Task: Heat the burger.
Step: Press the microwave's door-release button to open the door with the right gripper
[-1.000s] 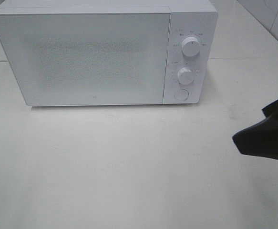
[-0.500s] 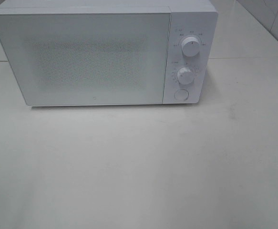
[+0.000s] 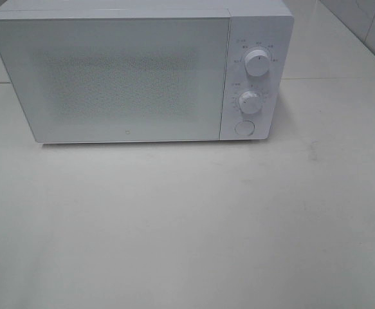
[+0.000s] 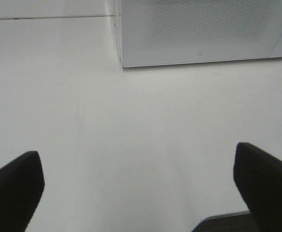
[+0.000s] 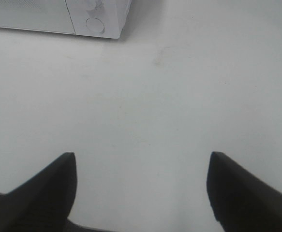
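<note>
The burger is out of view in every frame. A white microwave (image 3: 142, 71) stands at the back of the table with its door shut; its frosted door shows nothing inside. It has two round dials (image 3: 256, 62) and a round button (image 3: 244, 127) on its right panel. It also shows in the left wrist view (image 4: 203, 31) and the right wrist view (image 5: 58, 17). My left gripper (image 4: 138, 179) is open and empty over bare table, well in front of the microwave. My right gripper (image 5: 141, 186) is open and empty, in front of the microwave's right corner.
The white table (image 3: 187, 219) stretches in front of the microwave. A seam between table panels (image 3: 341, 78) runs beside the microwave. The table's near edge shows in the left wrist view (image 4: 228, 213). Neither arm shows in the high view.
The right arm, seen at the right edge of the high view one second ago, has drawn back out of that view. The microwave has not moved.
</note>
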`<state>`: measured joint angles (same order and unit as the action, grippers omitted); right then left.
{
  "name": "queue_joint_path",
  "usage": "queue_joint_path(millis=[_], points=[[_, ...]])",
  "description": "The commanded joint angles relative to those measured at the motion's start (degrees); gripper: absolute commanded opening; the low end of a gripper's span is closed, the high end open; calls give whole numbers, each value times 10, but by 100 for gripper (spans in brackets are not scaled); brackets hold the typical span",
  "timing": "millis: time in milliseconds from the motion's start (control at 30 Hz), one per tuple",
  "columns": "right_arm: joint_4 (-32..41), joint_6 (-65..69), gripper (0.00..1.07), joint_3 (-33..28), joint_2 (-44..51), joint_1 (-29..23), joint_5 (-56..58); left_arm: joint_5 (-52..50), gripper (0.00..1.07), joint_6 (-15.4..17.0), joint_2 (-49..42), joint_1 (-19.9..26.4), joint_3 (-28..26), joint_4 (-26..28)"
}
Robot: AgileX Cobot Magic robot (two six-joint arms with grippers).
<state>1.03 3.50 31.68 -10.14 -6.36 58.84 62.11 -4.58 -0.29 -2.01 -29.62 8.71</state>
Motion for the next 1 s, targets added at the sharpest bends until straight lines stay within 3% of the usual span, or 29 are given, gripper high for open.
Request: queue_joint_path(millis=[33,300,833,1000], points=[[-1,1,73,-33,58,17,-17,-7,100,2,-10,0,0,2],[-2,1,73,-32,122,17,-17,-7,100,2,-10,0,0,2],[-1,1,73,-30,117,17,-18,-7,100,2,-7,0,0,0],[0,1,73,1,80,17,-40,-7,100,2,-3,0,0,0]])
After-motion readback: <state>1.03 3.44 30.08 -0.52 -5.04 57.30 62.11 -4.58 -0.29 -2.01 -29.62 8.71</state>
